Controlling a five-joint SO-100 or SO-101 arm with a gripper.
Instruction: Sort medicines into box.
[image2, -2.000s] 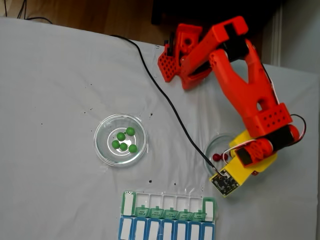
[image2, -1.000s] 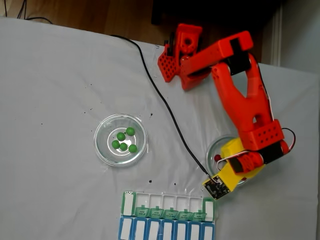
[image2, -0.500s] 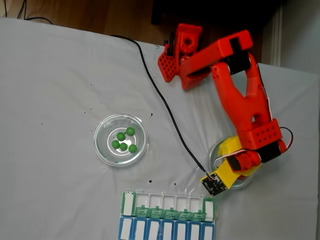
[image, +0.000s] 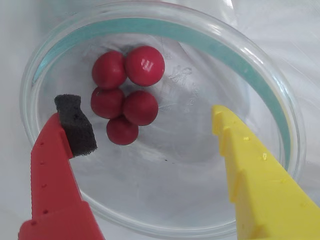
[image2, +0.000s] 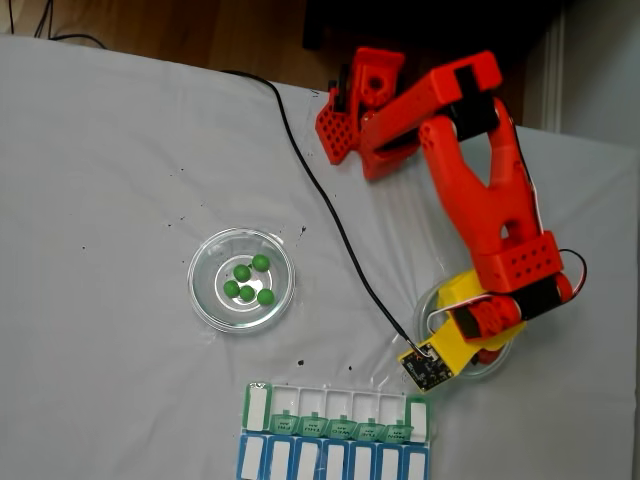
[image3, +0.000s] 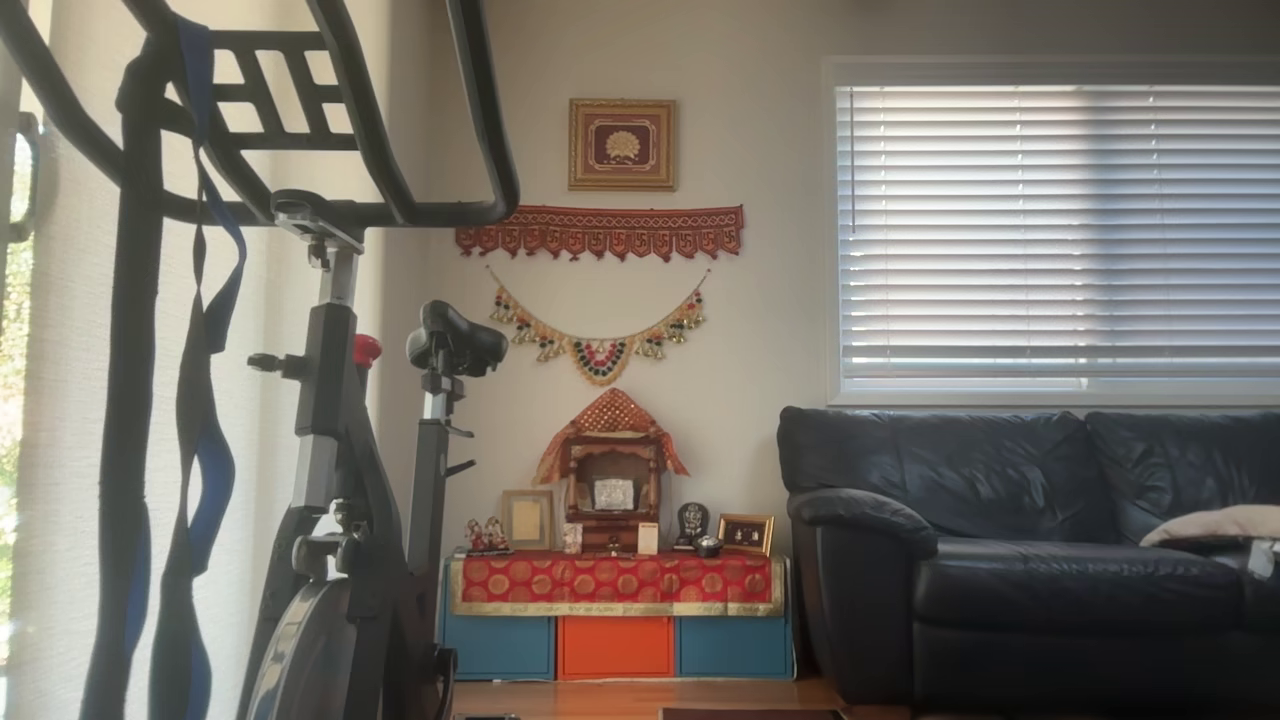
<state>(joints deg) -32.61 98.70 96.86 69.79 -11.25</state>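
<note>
Five glossy, dark red round balls (image: 127, 95) are seen in the wrist view, clustered and touching one another in the upper left part of a round clear glass dish (image: 280, 125); the largest-looking one bears a faint pale mark on its top; all five lie on the dish floor, none being held. The two-finger gripper (image: 150, 125) is held over this dish with its jaws well apart; the red finger with a black foam pad (image: 75, 122) stands just left of the cluster, and the yellow toothed finger (image: 250, 165) is well to the right, with bare glass between them.

In the fixed view the orange arm (image2: 480, 190) is bent over the right-hand dish (image2: 430, 300), which is largely covered by the yellow wrist part; five bright green round balls (image2: 248, 281) are counted in a second clear glass dish (image2: 205, 300) well to the left; the green-lidded pill organiser row (image2: 340, 408) with white compartments lies at the lower edge on the white cloth (image2: 100, 200), touching a blue-lidded row (image2: 330, 460) below it; no ball is seen in its open compartments.
</note>
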